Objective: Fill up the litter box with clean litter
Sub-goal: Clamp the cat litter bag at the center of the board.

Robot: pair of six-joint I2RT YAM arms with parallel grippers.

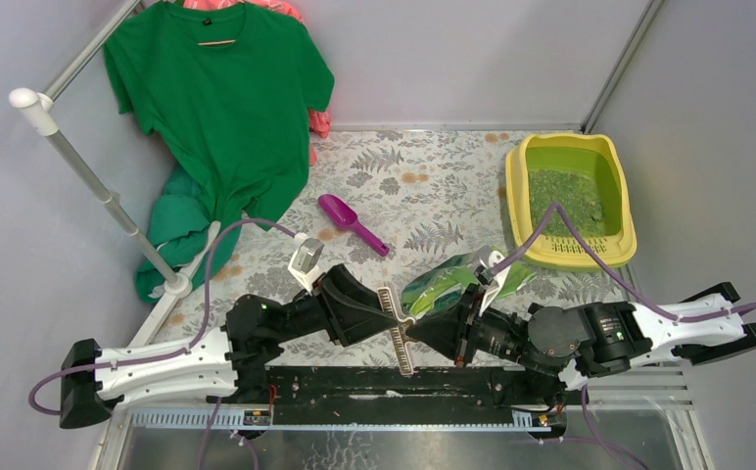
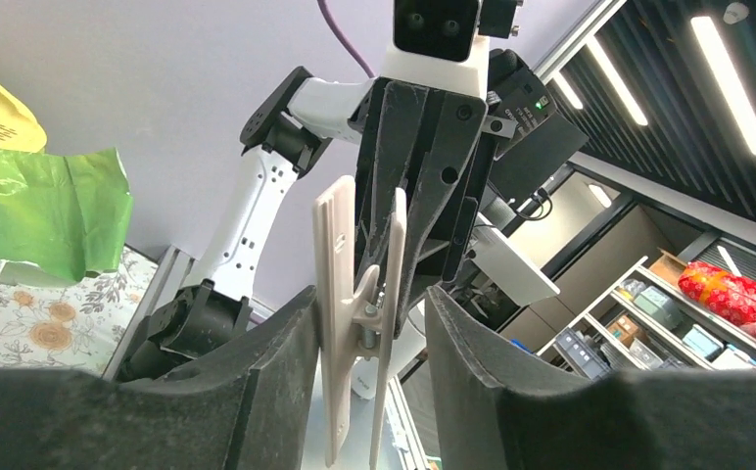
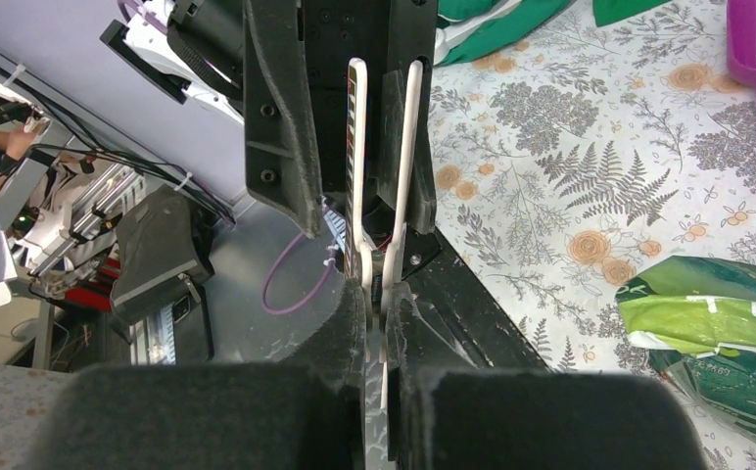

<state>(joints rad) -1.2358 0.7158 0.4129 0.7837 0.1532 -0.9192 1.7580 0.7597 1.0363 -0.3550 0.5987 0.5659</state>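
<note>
- One litter box [image 1: 524, 196] is sitting at the desk's [image 1: 433, 186] far right corner, with the clean litter [image 1: 565, 201] lying inside it.
- The right claw [image 3: 382, 304] is clamping one beige clip [image 1: 405, 354].
- The left claw [image 2: 369, 299] is gaping around that clip.
- One green bag [image 1: 448, 284] and one purple scoop [image 1: 350, 223] are lying on the desk.

We see our left gripper [image 2: 369, 304] spread, a clip [image 2: 340, 255] upright between its fingers [image 2: 257, 382]. Facing us, the right gripper [image 2: 408, 225] pinches that clip; a green bag [image 2: 41, 215] lies leftward.
</note>
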